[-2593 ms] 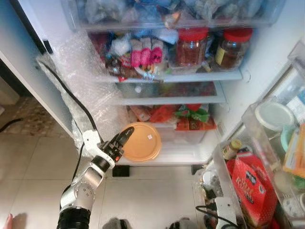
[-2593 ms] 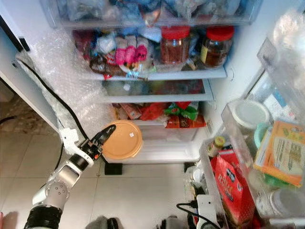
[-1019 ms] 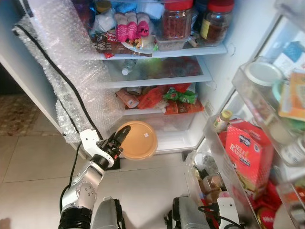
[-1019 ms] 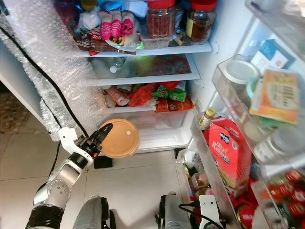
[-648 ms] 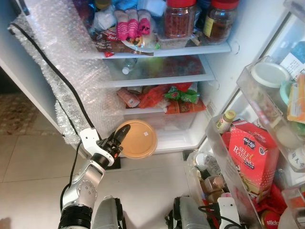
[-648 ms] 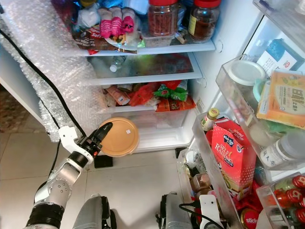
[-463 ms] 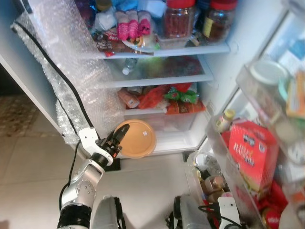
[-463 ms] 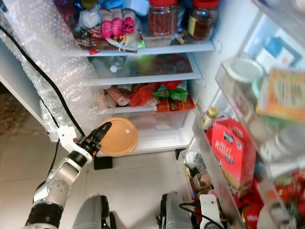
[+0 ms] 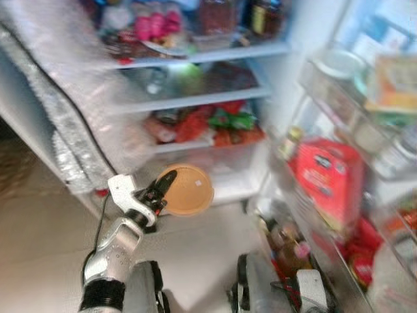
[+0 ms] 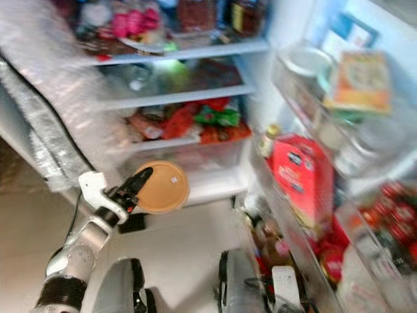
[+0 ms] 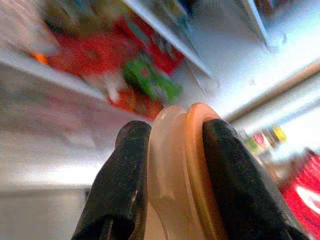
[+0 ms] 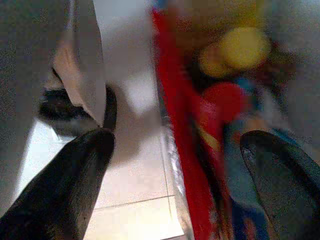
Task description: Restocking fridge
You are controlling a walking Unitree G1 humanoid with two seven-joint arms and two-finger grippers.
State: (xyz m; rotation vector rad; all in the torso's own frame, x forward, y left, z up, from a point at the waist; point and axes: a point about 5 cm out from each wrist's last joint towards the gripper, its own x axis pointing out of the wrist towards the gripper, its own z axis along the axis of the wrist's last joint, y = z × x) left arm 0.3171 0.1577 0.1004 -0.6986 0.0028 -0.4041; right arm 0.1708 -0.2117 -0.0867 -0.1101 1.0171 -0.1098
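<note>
Fridge (image 9: 273,117) open, fills upper frame; shelves packed w/ bags & jars, door racks at right, all blurred. Tiled floor (image 9: 39,222) lower left. Left gripper (image 9: 161,190) clamps an orange lidded container (image 9: 187,190) by its rim, mid-frame, just in front of the bottom drawer. Right gripper (image 12: 175,165) spread wide, empty, by the door rack. Best keep container level & slide it into a free gap low down.

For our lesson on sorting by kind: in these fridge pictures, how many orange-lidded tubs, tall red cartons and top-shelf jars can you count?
Orange-lidded tub, held in the left gripper: 1
Tall red carton in the door: 1
Top-shelf jars: 2
Total: 4
</note>
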